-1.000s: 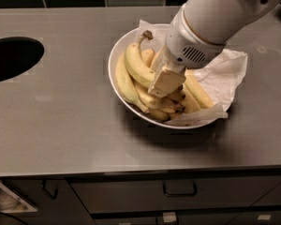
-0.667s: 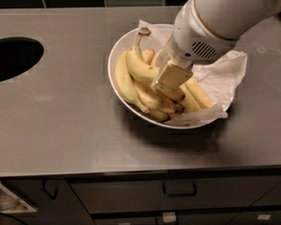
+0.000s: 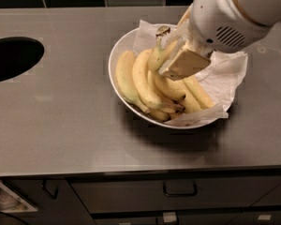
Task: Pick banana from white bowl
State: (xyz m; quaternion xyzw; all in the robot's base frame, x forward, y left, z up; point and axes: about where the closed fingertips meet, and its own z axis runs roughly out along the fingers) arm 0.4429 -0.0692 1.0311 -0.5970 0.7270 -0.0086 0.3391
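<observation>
The white bowl (image 3: pixel 113 60) stands on the steel counter, lined with crumpled white paper (image 3: pixel 225 74). Several yellow bananas (image 3: pixel 140 81) lie in it. My gripper (image 3: pixel 174 62) hangs over the middle of the bowl on a thick white arm coming from the upper right. It is shut on one banana (image 3: pixel 157 55), which is tilted up with its grey-brown stem stub pointing upward, raised a little above the others. One beige finger (image 3: pixel 186 62) shows on the banana's right side; the other finger is hidden behind the banana.
A dark round opening (image 3: pixel 11 57) is cut into the counter at the left. The counter's front edge runs below the bowl, with drawers and handles (image 3: pixel 180 190) beneath. Dark tiles line the wall behind.
The gripper has risen from among the bananas and moved slightly up and right. The held banana has come up with it, stem now pointing upward.
</observation>
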